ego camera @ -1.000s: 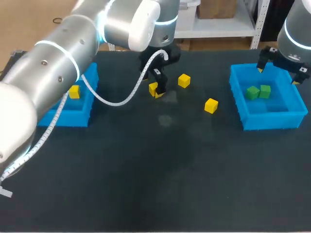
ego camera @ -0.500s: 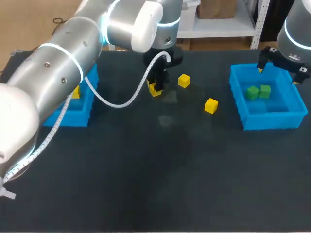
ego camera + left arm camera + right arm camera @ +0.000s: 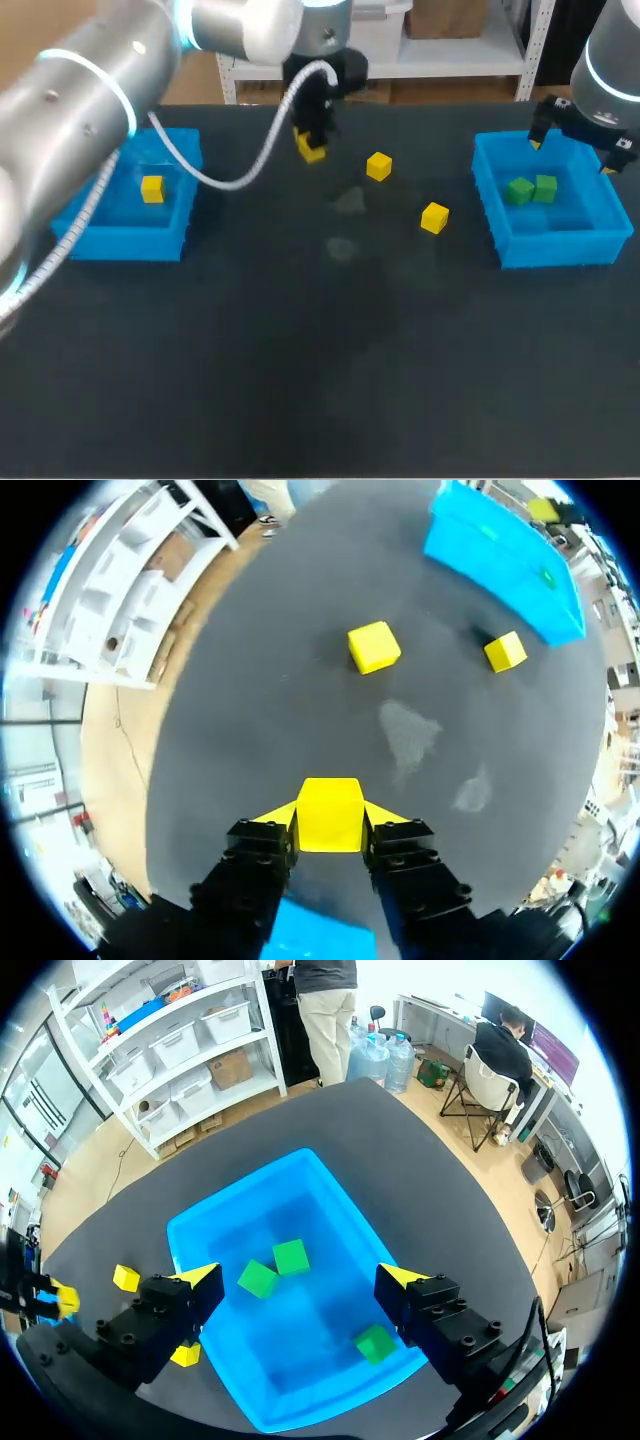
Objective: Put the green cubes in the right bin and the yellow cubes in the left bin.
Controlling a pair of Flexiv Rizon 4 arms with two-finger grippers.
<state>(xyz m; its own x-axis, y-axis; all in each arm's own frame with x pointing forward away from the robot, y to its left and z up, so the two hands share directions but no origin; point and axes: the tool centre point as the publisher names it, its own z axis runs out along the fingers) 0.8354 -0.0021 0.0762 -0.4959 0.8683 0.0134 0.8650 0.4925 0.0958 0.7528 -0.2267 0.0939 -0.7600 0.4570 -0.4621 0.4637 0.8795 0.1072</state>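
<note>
Your left gripper (image 3: pixel 331 825) is clenched on a yellow cube (image 3: pixel 330 808), one finger on each of two opposite faces. The cube looks to be held clear of the bench (image 3: pixel 330 380).

What your next move turns on is where the left bin (image 3: pixel 130 243) lies from that gripper. It is not ahead of the fingers but behind them and off to the left arm's own side, and lower than the held cube. Only a slip of blue shows under the gripper body in the left wrist view, probably that bin.

Ahead of the fingers lie only the first loose cube (image 3: pixel 373 646) and, further out and to one side, the second loose cube (image 3: pixel 504 651), both resting on the bench. The left bin holds one binned yellow cube (image 3: pixel 152 188).

The carry should therefore run backward and sideways from the gripper, away from the loose pair. A cube has no long axis, so I judge no wrist turn is needed, only enough height to pass the bin's wall.

Your right gripper (image 3: pixel 300 1282) hangs above the right bin (image 3: pixel 245 1198), fingers spread wide with nothing between them. Three green cubes (image 3: pixel 291 1256) lie on the bin floor beneath it. That arm is well apart from the left bin, so the drop belongs to the left arm.
</note>
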